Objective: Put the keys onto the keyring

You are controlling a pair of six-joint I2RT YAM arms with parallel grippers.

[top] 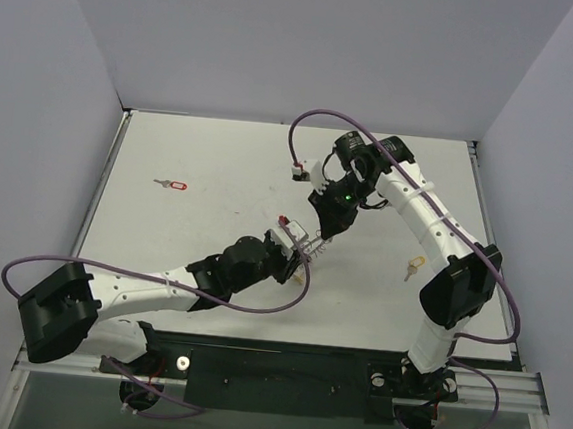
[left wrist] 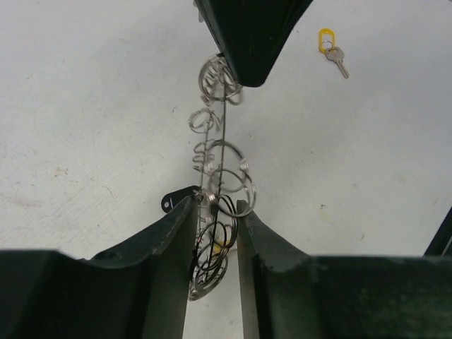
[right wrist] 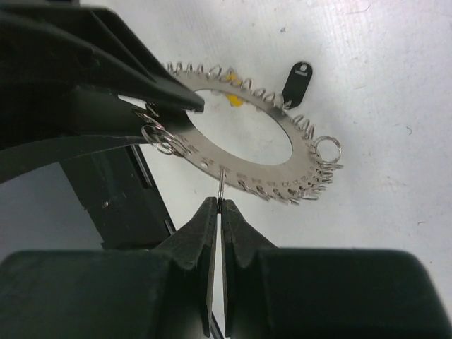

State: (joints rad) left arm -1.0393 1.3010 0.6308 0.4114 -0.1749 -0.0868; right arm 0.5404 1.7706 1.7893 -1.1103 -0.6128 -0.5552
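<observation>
- Pinches a rim loop of the keyring point(right wrist: 302, 152) in the right gripper point(right wrist: 221, 203), jaws pressed together on it.
- Straddles another stretch of the rim with the left gripper point(left wrist: 217, 205), jaws apart.
- Keeps the keyring mid-table point(top: 221, 159), between both grippers.
- Shows a black tag point(right wrist: 298, 81) just beside the rim, a yellow key point(left wrist: 332, 51) toward the right edge, and a red key point(top: 174, 185) toward the left edge.
</observation>
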